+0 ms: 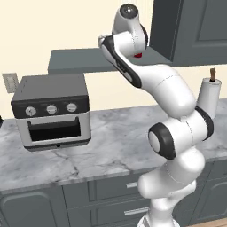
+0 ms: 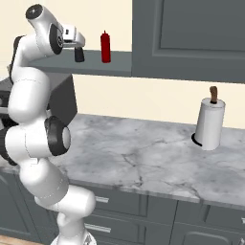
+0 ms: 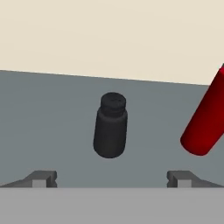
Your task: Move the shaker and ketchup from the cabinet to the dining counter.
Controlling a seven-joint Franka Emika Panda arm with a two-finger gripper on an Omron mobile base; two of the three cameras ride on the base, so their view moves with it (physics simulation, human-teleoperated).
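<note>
Hovering with fingers spread apart, two-finger gripper (image 3: 111, 177) lined up on small black cylindrical shaker (image 3: 110, 126) just ahead, ready for grasp.

Pretty clearly a kitchen: toaster oven (image 1: 52, 111) on a marble surface (image 2: 143, 162), paper-towel roll (image 2: 209, 123), grey wall cabinet (image 2: 191, 38), drawers (image 1: 113, 197) underneath, probably ketchup (image 2: 105, 47) on the shelf.

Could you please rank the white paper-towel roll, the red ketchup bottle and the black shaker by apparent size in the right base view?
1. White paper-towel roll, though nearer the camera.
2. Red ketchup bottle.
3. Black shaker, partly hidden.
</note>
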